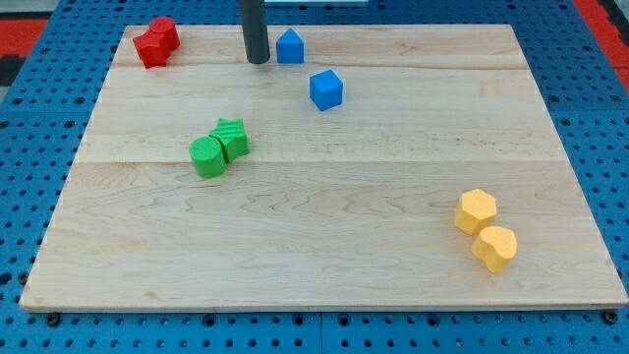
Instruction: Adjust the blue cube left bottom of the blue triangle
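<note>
The blue cube [325,89] sits on the wooden board [324,246] near the view's top, centre. The blue triangle [290,46] stands above it and a little to its left, close to the board's top edge. The cube lies to the lower right of the triangle, with a small gap between them. My tip [257,61] is the lower end of the dark rod; it rests just left of the blue triangle, nearly touching it, and up and to the left of the blue cube.
Two red blocks [156,41] sit together at the top left corner. A green cylinder [207,157] and a green star-like block [232,138] touch at centre left. A yellow hexagon [476,210] and another yellow block [494,248] lie at the lower right.
</note>
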Action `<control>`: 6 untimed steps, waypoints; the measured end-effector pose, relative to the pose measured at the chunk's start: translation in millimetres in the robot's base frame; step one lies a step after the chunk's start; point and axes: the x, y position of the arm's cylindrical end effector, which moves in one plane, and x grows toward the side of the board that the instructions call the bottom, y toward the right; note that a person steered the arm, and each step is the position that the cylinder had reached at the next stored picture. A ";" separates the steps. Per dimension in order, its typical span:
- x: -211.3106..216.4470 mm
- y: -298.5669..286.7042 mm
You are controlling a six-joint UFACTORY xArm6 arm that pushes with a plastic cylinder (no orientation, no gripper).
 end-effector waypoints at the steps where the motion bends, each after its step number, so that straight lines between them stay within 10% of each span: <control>1: -9.6 39.0; 4: 96.8 169.9; 6: 64.7 69.0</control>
